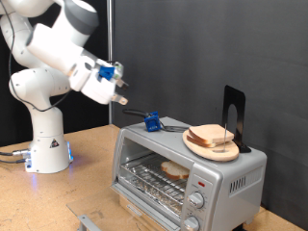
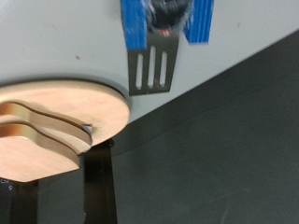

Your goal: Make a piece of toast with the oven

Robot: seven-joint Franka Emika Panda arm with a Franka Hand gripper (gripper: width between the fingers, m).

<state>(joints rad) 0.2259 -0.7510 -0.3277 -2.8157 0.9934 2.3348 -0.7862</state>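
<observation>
The silver oven stands at the exterior view's lower right, knobs on its right front. A slice of toast lies inside it on the wire rack. The glass door is open. My gripper hangs in the air above and to the left of the oven's top, apart from everything, with nothing between its fingers. The fingers do not show in the wrist view, which looks at the oven's grey top.
On the oven's top lie a blue-handled slotted spatula and a round wooden plate with a few more bread slices. A black stand rises behind the plate. The robot base is at the left.
</observation>
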